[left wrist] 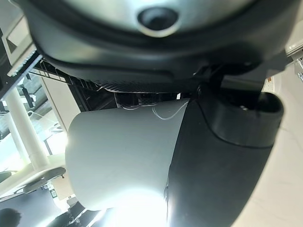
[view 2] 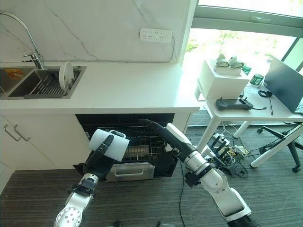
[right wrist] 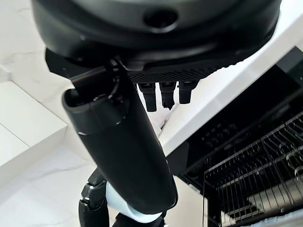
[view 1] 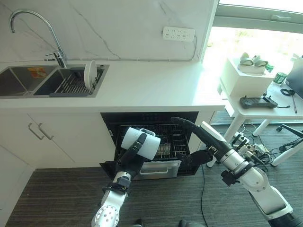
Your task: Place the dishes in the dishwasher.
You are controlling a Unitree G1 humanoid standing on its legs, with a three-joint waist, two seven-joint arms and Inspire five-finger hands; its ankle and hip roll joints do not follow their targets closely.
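A long white worktop runs under a marble wall, with a dark floor below and a bright window to the right. Set into the worktop is one double sink with one tap; one white plate stands on edge in the sink's rack. Under the worktop one dishwasher stands open, its wire rack pulled out. To the right, one small table carries a white box and a black controller.

One white mug is held in front of the rack, tilted, by the left robot hand, whose fingers curl round it. The right robot hand reaches toward the dishwasher opening, fingers wide open, holding nothing, its tip just beside the rack's upper right.
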